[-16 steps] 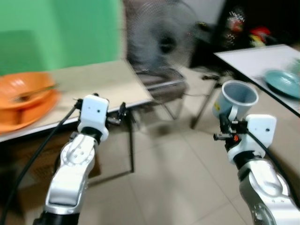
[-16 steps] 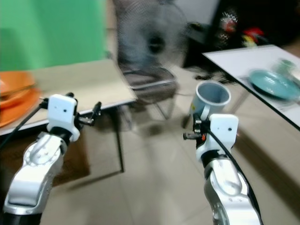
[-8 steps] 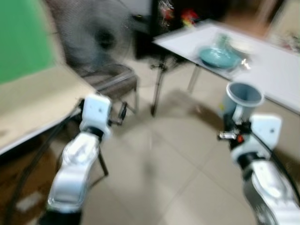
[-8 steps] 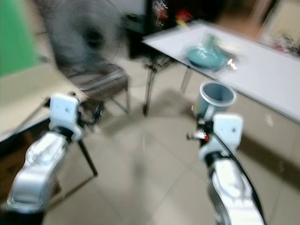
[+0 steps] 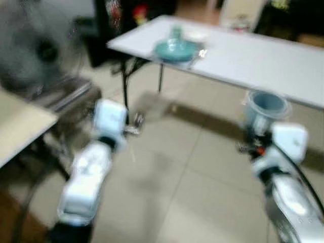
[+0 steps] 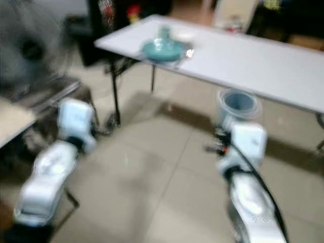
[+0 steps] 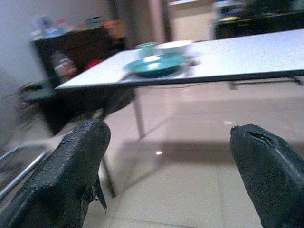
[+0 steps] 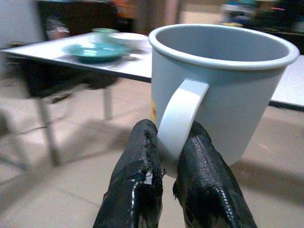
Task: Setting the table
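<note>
Beige tiled floor (image 5: 192, 192), views blurred. One long white bench (image 5: 263, 55) on thin dark legs. Near its left end: one round teal plate (image 5: 174, 49), a small teal cup and a white bowl behind. One smooth pale-blue mug (image 8: 223, 90), upright, handle pinched by right gripper (image 8: 172, 164) fingers. Left gripper (image 7: 166, 156) fingers spread wide, holding nothing.
</note>
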Motion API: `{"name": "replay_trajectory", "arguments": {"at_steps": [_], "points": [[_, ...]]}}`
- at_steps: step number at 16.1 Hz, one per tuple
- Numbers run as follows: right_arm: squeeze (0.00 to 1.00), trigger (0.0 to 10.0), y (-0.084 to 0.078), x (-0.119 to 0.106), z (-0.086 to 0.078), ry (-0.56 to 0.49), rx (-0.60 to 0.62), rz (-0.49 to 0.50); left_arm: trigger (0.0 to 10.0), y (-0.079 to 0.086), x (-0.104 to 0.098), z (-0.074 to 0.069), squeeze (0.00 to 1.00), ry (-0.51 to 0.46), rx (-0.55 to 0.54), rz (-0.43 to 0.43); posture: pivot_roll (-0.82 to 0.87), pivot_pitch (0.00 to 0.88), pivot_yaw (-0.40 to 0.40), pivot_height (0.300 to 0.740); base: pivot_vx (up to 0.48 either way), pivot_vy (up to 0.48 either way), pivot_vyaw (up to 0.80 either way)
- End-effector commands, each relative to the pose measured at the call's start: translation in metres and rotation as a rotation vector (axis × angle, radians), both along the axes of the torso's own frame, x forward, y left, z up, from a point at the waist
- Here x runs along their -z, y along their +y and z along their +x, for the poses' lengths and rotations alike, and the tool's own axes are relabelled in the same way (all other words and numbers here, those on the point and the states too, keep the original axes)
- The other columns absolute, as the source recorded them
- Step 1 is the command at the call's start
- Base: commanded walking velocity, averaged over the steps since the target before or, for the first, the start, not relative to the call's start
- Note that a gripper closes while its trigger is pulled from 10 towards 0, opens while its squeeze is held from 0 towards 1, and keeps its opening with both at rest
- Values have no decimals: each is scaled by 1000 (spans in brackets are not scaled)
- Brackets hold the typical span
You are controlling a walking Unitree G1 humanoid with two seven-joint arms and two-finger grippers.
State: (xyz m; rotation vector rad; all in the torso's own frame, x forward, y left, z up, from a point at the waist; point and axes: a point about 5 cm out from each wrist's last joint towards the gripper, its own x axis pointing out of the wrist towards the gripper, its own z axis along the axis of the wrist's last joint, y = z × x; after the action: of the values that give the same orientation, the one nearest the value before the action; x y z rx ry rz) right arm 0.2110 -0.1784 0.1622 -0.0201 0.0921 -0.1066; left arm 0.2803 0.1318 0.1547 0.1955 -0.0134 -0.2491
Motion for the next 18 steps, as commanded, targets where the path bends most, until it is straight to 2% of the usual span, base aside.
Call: {"name": "replay_trajectory", "arguments": {"at_steps": [1,4,6,11,13,14,18], "points": [[0,10000,5,-6,2,-30,-16,10,10000,7,-9,3,0,-45,-16,31,-5,0,-6,740,0,0,-800],[0,10000,6,-7,3,-32,-17,11,10000,7,-9,3,0,-43,-29,7,-8,0,-4,740,0,-212,-779],[0,10000,5,-4,4,-18,-30,26,10000,12,-6,1,0,-29,-62,-1,-4,0,-7,740,0,0,0],[0,10000,8,3,9,14,-59,14,10000,12,-6,-1,0,-48,-55,-1,3,0,-15,740,0,0,0],[0,10000,15,0,16,-41,-166,-57,10000,11,-7,-1,0,-52,-51,-3,11,0,-22,740,249,0,0],[0,10000,17,-1,16,-47,-195,-24,10000,11,-7,-1,0,-55,-49,-3,12,0,-22,740,270,0,0],[0,10000,17,-1,18,-57,-190,-13,10000,11,-8,0,0,-60,-46,-6,11,0,-21,740,286,0,0]]}}
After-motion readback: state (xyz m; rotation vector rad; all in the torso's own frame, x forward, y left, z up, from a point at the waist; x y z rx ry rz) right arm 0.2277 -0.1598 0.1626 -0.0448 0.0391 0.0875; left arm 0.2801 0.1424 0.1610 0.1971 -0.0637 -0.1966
